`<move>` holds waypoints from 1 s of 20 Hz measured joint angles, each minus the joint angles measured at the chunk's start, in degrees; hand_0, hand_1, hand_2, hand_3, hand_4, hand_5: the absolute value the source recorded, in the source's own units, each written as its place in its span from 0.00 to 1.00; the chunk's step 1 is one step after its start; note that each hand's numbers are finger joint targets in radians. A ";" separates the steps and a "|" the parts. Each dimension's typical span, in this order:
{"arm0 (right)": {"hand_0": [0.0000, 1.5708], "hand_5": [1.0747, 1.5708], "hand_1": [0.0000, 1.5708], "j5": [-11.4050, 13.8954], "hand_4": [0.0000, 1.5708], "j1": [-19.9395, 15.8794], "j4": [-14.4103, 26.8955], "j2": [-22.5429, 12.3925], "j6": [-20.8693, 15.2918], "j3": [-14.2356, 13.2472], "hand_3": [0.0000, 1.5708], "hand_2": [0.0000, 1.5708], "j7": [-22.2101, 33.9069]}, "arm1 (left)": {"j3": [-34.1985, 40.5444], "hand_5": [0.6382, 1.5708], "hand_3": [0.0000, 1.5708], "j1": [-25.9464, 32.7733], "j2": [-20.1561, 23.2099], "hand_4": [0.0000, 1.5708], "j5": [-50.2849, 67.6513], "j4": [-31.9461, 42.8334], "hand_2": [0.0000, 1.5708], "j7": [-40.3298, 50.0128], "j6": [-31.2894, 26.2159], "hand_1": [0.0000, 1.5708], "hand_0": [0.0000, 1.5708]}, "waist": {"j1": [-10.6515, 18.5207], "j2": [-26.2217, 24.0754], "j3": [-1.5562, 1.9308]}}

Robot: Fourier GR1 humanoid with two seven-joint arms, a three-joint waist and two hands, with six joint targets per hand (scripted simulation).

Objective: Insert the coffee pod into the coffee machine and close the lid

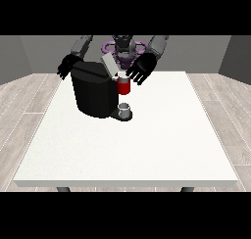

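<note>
A black coffee machine (93, 92) stands on the white table (132, 145), towards the far left. Its grey lid (109, 65) is tilted up and open. The machine's red head (123, 85) juts out to the right, with a small white pod (122, 75) at its top. Below it a grey cup (125, 109) rests on the machine's base. The hand at the view's right (140, 69) hovers just right of and above the red head with its fingers spread. The hand at the view's left (67, 66) hangs behind the machine's far left corner, fingers relaxed.
The machine sits well back from the table's near edge (127, 183). Wooden floor surrounds the table on both sides.
</note>
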 measured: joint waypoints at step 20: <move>0.00 1.00 0.00 -0.56 0.27 1.55 1.98 -0.71 -0.21 -1.43 0.00 0.00 0.31 | -2.76 1.00 0.00 1.69 0.24 0.00 -3.57 -0.65 0.00 -1.13 -4.73 0.00 0.00 | 2.03 -3.96 -0.02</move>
